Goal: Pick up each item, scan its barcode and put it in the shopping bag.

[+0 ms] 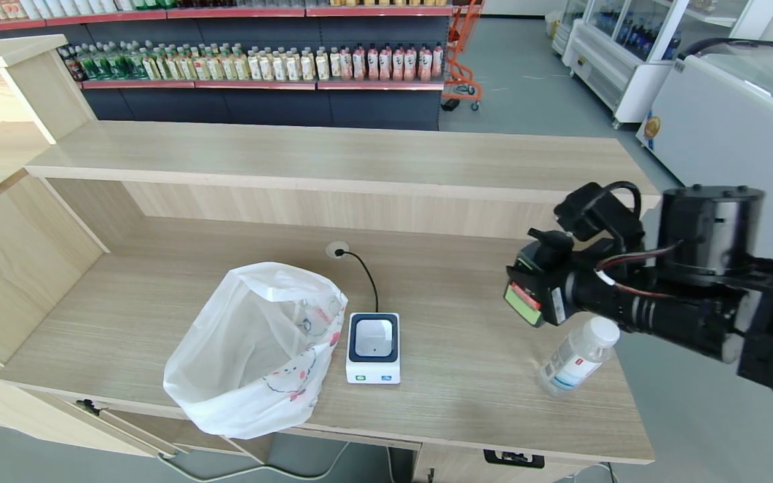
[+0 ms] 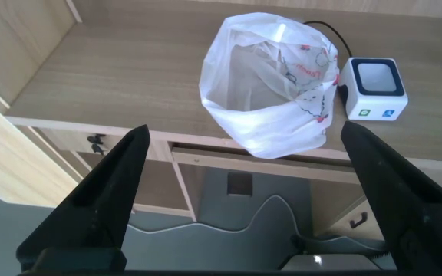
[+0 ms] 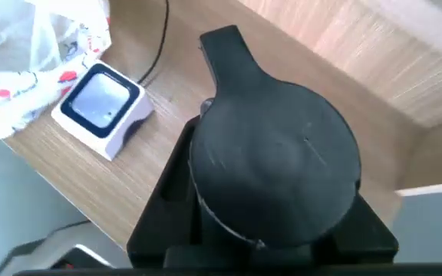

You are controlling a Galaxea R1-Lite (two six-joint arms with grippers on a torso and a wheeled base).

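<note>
Shelves of bottled drinks point(image 1: 259, 64) run along the back wall, and up front sits the pale wooden counter point(image 1: 467, 349). The white shopping bag point(image 1: 259, 349) stands open at its front edge. The scanner point(image 1: 373, 345) is just beside it on the robot's right, with its cable point(image 1: 366, 275) trailing toward the back. A clear bottle point(image 1: 578, 355) with a white cap waits near the counter's right end. The right gripper point(image 1: 527, 298) hangs above the counter close over that bottle, and it grips a black object. The left gripper point(image 2: 245, 134) is spread wide and empty, out in front of the counter, facing the bag.
</note>
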